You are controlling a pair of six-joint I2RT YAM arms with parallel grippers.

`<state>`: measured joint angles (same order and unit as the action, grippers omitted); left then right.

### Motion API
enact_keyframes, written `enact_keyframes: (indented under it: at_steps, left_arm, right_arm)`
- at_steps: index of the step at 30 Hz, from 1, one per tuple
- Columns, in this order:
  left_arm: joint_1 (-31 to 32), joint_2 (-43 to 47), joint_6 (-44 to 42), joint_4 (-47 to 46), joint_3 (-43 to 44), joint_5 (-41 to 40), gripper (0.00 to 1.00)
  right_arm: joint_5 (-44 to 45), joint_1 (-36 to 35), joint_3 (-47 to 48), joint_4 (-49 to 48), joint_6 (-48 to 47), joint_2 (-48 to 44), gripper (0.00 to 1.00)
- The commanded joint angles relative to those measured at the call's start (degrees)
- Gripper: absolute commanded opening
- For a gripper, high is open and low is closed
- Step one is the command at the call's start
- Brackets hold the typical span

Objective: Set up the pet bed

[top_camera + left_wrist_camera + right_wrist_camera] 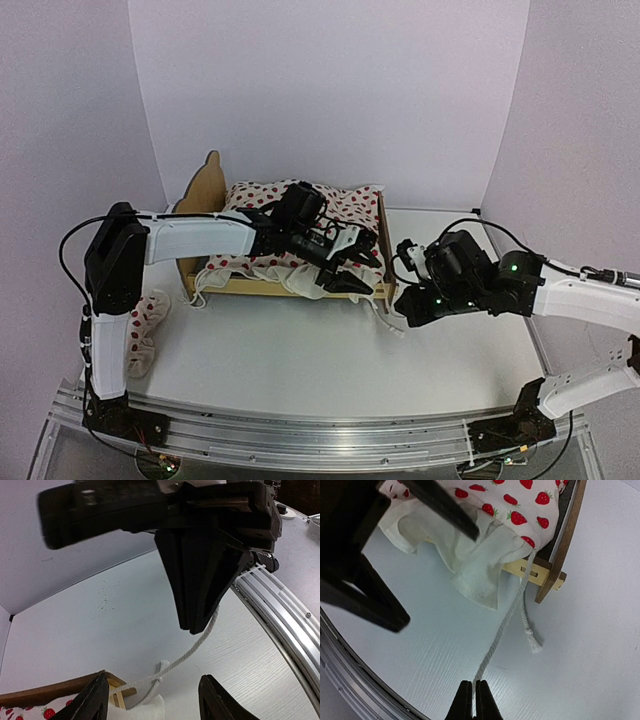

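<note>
Right gripper: fingers pressed together, pinching the lower end of a white cord; bottom centre of its wrist view. The cord runs up and right from the pinch to the cloth's edge at the bed's corner. A second strand, knotted and frayed, lies on the table beside it.

Left gripper: fingers spread, gripping nothing; bottom edge of its wrist view, just above the bed's front corner and a white cloth corner. In the overhead view it sits centre frame, near the right gripper but apart from it.

Pet bed: light wood frame, centre of the overhead view, standing on the white table. Scalloped headboard at left, low footboard at right, nearest both grippers.

Cloth: cream with red strawberry print, bunched over the bed, its pale underside spilling over the front rail near the footboard.

Pillow: same print, lower left, lying on the table beside the left arm, well apart from the bed.
</note>
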<state>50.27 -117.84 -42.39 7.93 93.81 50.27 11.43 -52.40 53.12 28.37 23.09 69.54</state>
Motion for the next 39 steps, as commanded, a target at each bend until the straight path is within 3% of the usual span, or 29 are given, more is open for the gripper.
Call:
enact_keyframes:
  at_steps: [1, 9, 23, 25, 30, 32, 39]
  left_arm:
    - [1.07, -2.73, -2.35, -12.67, -2.53, -2.87, 0.61]
    - [2.22, -6.13, 4.92, -19.63, -1.64, -4.31, 0.61]
    - [3.41, -7.32, 17.1, -23.68, -1.79, 3.36, 0.57]
    - [3.52, -7.29, 19.29, -25.68, -1.79, 2.85, 0.48]
    - [3.44, -6.55, 27.5, -27.69, -0.92, -0.28, 0.04]
    - [3.03, -5.81, 30.48, -26.43, -0.69, -1.76, 0.0]
    - [0.91, -2.76, 31.68, -21.59, -1.14, -4.2, 0.0]
  right_arm:
    - [-4.79, 3.07, 1.85, -6.41, 3.18, -1.41, 0.0]
    - [-8.72, 5.36, 4.16, -8.58, 3.03, -2.22, 0.0]
    - [-5.93, 6.65, 6.21, -8.68, 2.7, -1.99, 0.0]
    - [-5.9, 6.75, 6.37, -8.76, 2.53, -1.69, 0.0]
    - [-6.25, 7.28, 5.06, -8.67, 2.84, -1.5, 0.0]
    - [-6.48, 8.36, 3.54, -8.67, 2.89, -1.74, 0.01]
    - [-5.25, 15.89, -11.86, -11.25, -1.24, -3.46, 0.45]
